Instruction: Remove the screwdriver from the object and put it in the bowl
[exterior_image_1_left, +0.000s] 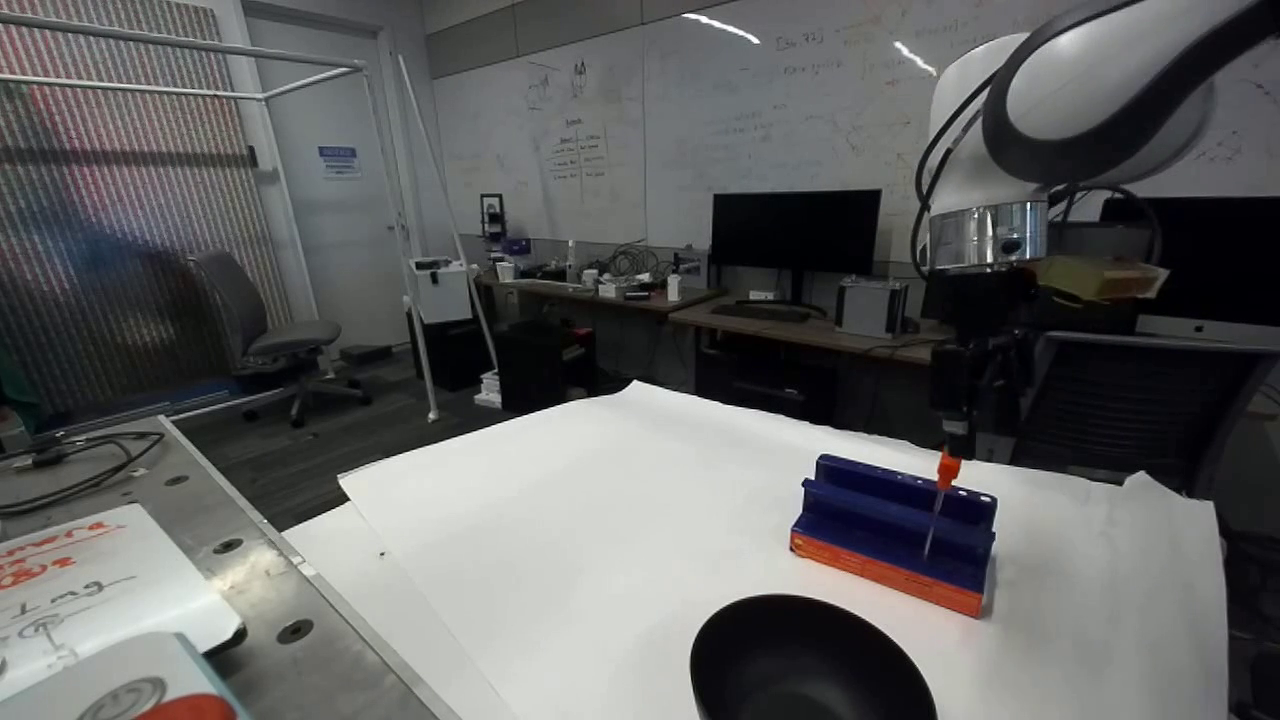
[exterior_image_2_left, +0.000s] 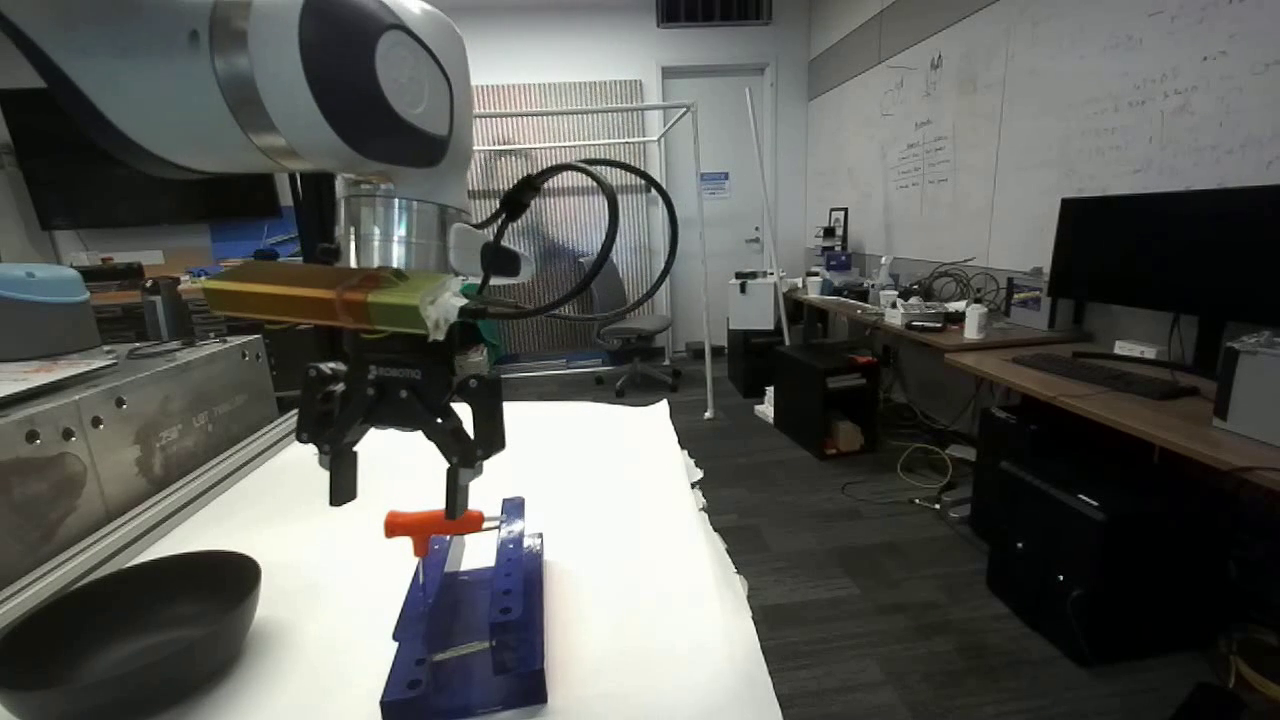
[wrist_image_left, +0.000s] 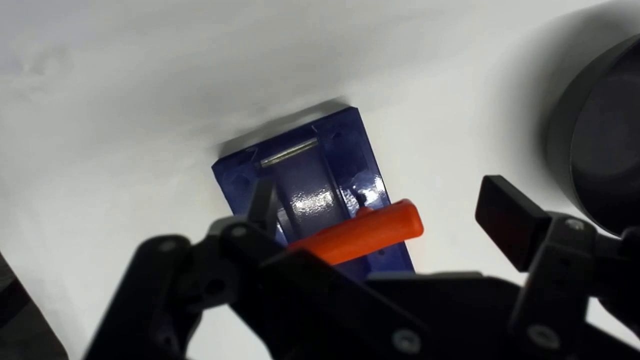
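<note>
I'm hovering, pincer spread wide over one screwdriver sitting in one blue block, blocking bits of both; every view's cropping one bowl, off to the side.

Over the white-covered table, we face the whiteboard, upper center, in an exterior view and the door, upper center, in an exterior view; our wrist view looks down, close; all share the bowl.
</note>
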